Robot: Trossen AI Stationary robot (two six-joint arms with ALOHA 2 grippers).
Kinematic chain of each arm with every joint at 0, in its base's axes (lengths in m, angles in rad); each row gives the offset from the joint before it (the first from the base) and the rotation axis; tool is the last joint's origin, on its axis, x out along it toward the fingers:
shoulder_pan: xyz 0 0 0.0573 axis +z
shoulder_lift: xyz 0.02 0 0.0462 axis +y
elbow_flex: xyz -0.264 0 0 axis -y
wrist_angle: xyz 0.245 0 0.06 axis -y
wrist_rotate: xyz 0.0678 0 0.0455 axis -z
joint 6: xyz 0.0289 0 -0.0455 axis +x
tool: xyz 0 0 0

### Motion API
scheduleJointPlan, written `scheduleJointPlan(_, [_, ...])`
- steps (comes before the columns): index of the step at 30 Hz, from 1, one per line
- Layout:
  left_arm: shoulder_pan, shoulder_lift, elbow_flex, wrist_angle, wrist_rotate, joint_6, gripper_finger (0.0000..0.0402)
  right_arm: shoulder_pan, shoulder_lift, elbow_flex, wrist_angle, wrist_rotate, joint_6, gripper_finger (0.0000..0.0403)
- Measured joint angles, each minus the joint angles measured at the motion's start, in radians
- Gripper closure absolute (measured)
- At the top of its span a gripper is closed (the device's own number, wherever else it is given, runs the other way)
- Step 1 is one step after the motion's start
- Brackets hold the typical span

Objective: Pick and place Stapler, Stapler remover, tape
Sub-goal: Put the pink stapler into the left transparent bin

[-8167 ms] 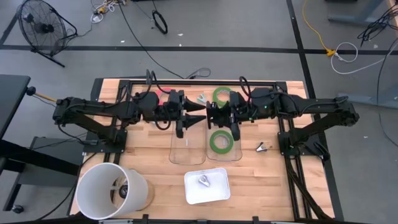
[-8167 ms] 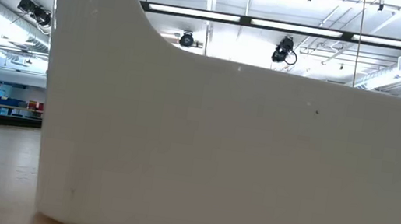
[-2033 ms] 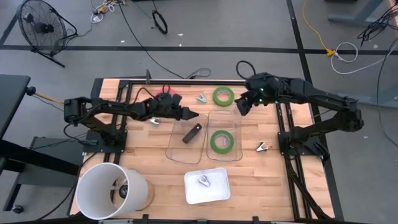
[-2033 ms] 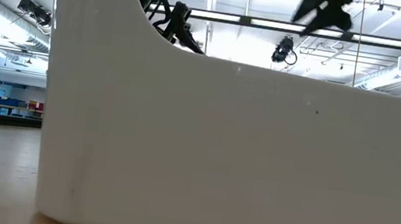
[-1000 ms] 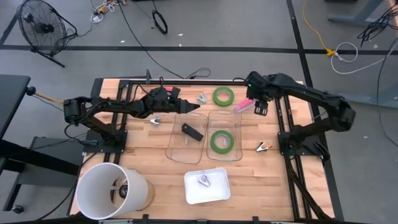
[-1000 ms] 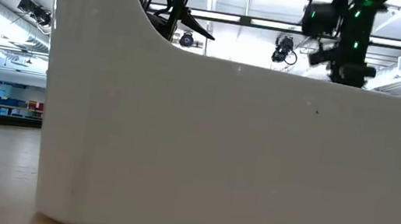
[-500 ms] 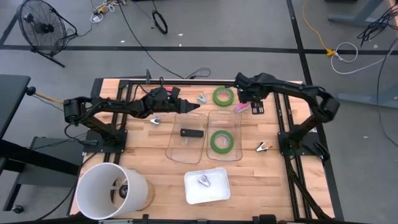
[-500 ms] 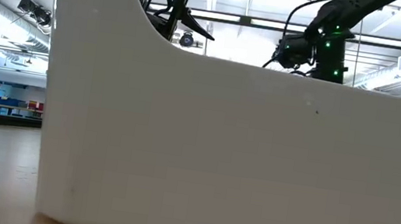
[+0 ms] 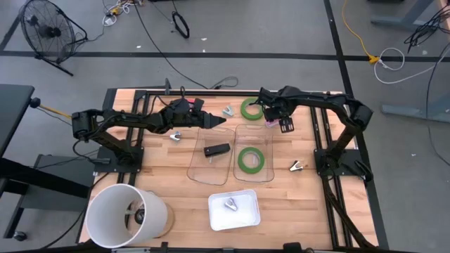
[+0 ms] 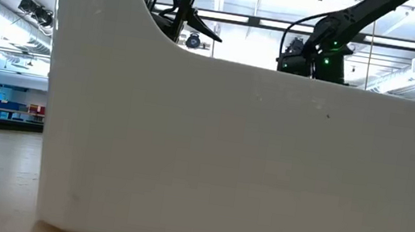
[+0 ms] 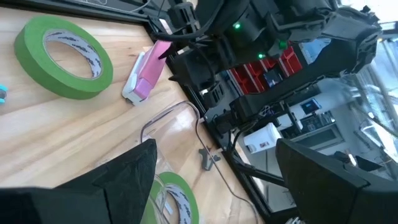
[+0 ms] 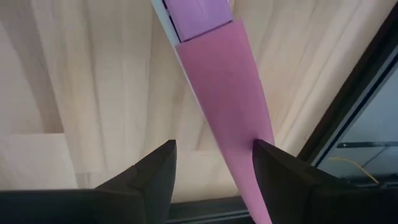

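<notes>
On the wooden surface [image 9: 281, 193], two clear trays hold a black stapler [image 9: 216, 149] and one green tape [image 9: 249, 159]. At twelve o'clock, the right pincer [image 9: 275, 117] hovers above a pink stapler [image 9: 270, 121], half open. The second green tape [image 9: 250, 108] waits; the left pincer [image 9: 223, 121] hovers open.

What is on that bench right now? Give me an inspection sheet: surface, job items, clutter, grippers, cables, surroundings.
Surface: wooden table, boards showing.
Job's things: black stapler in left clear tray; green tape in right clear tray; second green tape and pink stapler on the table.
Clutter: white tub holding a small metal piece; white bucket.
Grippers: right gripper half open, hovering above the pink stapler; left gripper open, over the left clear tray's far edge.
Cables: yellow cable on the floor.
Surroundings: fan.
</notes>
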Motion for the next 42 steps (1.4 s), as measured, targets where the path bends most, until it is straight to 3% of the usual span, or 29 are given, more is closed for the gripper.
scheduleJointPlan(11, [0.0, 0.0, 0.0, 0.0, 0.0, 0.024, 0.0071, 0.01, 0.055, 0.004, 0.058, 0.043, 0.009, 0.0193])
scheduleJointPlan(17, [0.0, 0.0, 0.0, 0.0, 0.001, 0.024, 0.0071, 0.037, 0.035, 0.0, 0.052, 0.236, 0.004, 0.0193])
scheduleJointPlan(23, [0.0, 0.0, 0.0, 0.001, 0.001, 0.023, 0.0071, 0.046, 0.028, 0.0, -0.045, 0.083, 0.094, 0.0193])
scheduleJointPlan(28, [0.0, 0.0, 0.0, 0.001, 0.0, 0.023, 0.0071, 0.058, 0.028, 0.0, -0.025, 0.115, 0.081, 0.0193])
scheduleJointPlan(42, [0.0, 0.0, 0.0, 0.001, 0.001, 0.02, 0.0071, 0.055, 0.028, 0.0, 0.091, 0.061, 0.051, 0.0193])
